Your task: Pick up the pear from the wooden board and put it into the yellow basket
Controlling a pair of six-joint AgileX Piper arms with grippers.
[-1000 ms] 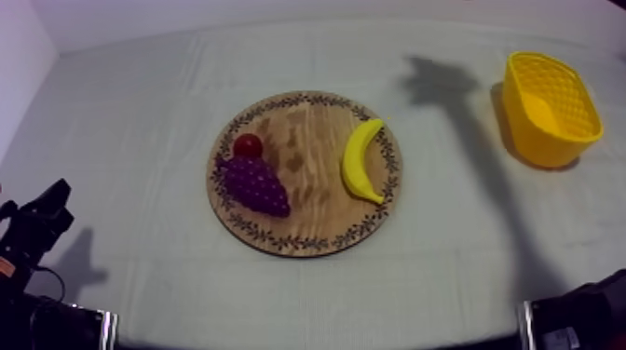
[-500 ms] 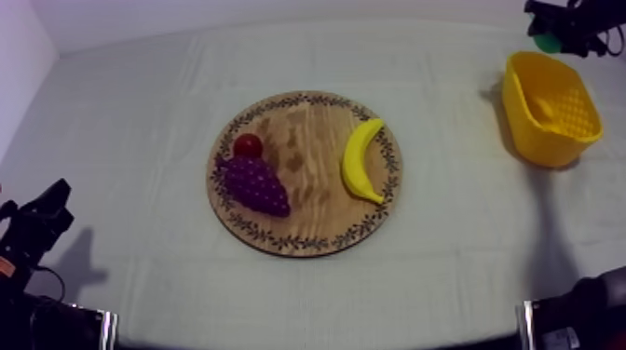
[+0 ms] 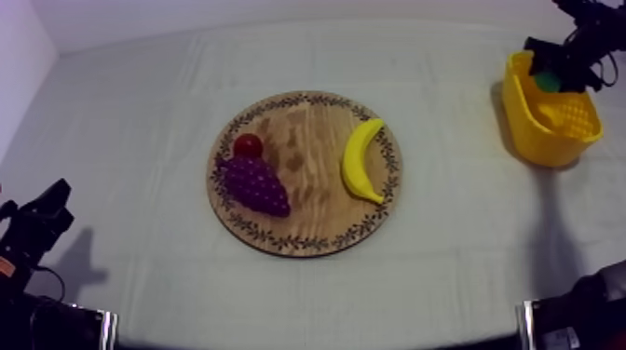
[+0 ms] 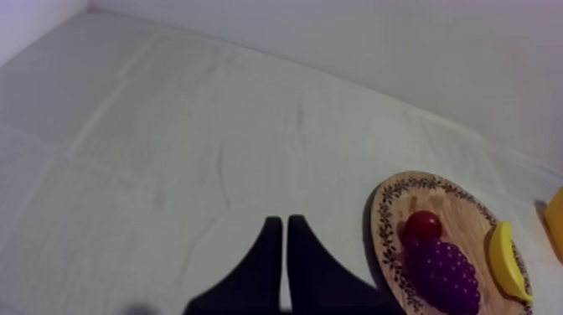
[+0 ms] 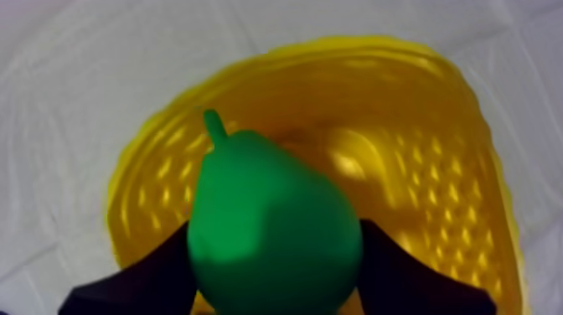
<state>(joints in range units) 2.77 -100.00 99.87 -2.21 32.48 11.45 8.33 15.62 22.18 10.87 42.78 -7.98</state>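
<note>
My right gripper (image 5: 281,268) pinches one pear (image 5: 268,209) over the yellow basket (image 3: 522,112). The board (image 3: 307,219) holds one banana (image 3: 361,160), one grape bunch (image 3: 253,184), one small red fruit (image 3: 248,145). My left gripper (image 4: 280,251) is pressed together.

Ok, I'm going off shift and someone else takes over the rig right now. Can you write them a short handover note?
Left gripper: shut on nothing, low at its own side of the table.
Right gripper: shut on the pear, holding it over the mouth of the yellow basket.
Wooden board: carries the banana, grapes and small red fruit.
Done: pear is off the board and at the basket.
Left: open the fingers so the pear drops in, then pull the arm back.
</note>
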